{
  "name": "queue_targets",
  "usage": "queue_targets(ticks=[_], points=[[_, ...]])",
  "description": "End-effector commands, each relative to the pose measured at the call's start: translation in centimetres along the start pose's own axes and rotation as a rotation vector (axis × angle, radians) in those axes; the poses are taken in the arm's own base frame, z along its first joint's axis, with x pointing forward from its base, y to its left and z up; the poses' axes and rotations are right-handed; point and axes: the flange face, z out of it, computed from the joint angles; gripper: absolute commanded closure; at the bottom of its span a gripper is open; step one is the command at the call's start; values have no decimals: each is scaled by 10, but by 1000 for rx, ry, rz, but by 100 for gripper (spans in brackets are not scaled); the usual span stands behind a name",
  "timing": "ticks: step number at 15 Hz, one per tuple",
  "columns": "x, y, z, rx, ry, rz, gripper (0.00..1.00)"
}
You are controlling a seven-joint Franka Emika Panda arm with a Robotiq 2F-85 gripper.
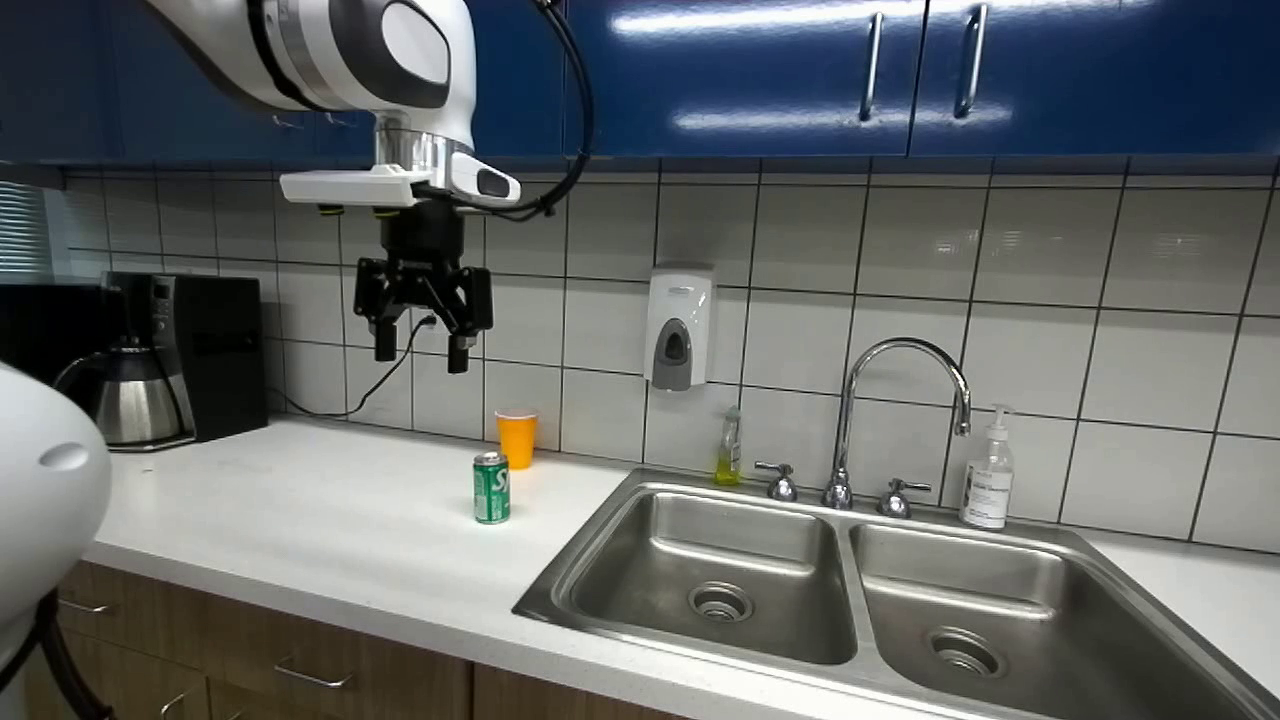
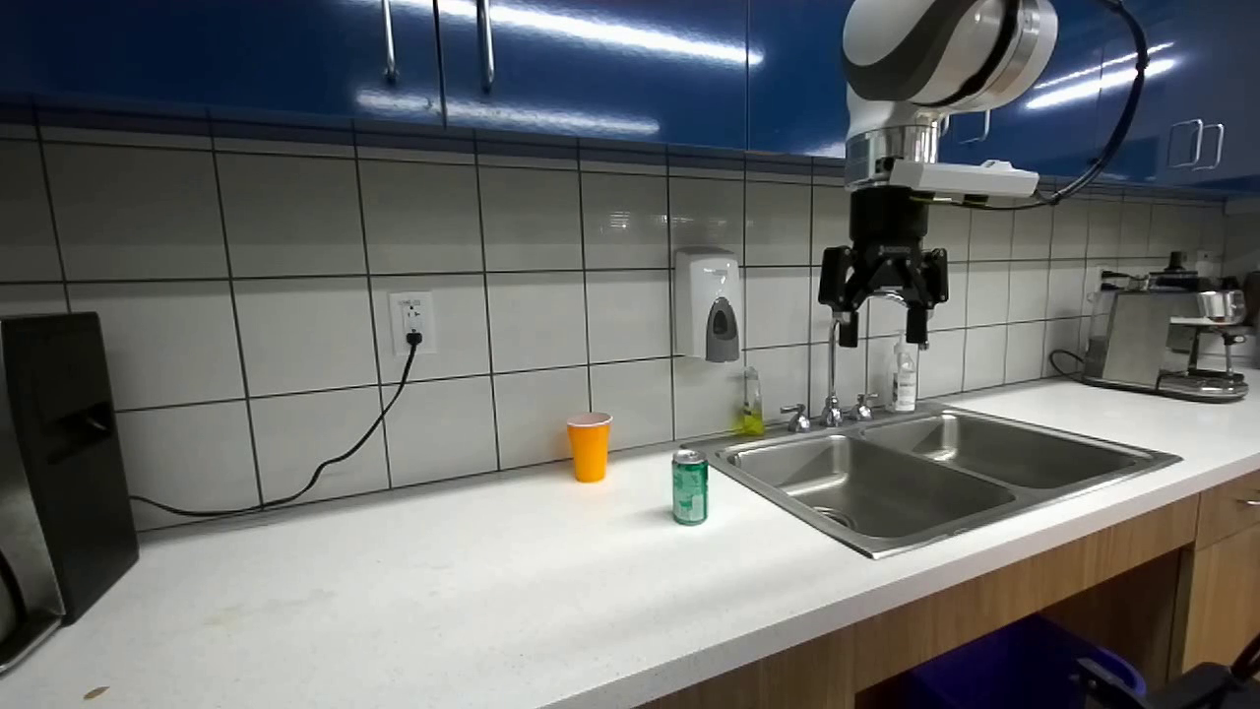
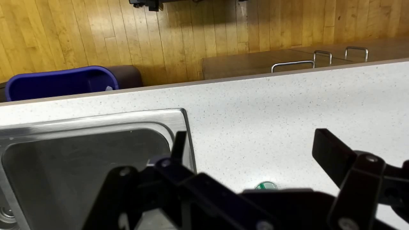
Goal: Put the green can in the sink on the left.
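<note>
Robotiq gripper (image 1: 421, 354) on my feeds hangs pointing down, jaws spread wide, above the level of the double-bowl sink (image 1: 862, 600). I see the green soda can (image 1: 491, 490) upright on the white countertop (image 1: 300, 500), left of the sink in both exterior views. I have an orange cup (image 2: 590, 451) left of the sink and the faucet (image 1: 843, 430) at its back edge.

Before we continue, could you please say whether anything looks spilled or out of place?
A small brown fleck near the coffee maker looks like stray debris on the pale counter; the green can stands upright.
</note>
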Motion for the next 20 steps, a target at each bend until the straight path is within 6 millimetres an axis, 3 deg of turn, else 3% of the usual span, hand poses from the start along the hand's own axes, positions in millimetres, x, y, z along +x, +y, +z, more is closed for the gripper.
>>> queue_targets(ticks=[1,6,20], points=[[0,0,-1,0,-1,0,0],[10,-9,16,10,-8,-10,0],[71,-54,109,11,46,-75,0]])
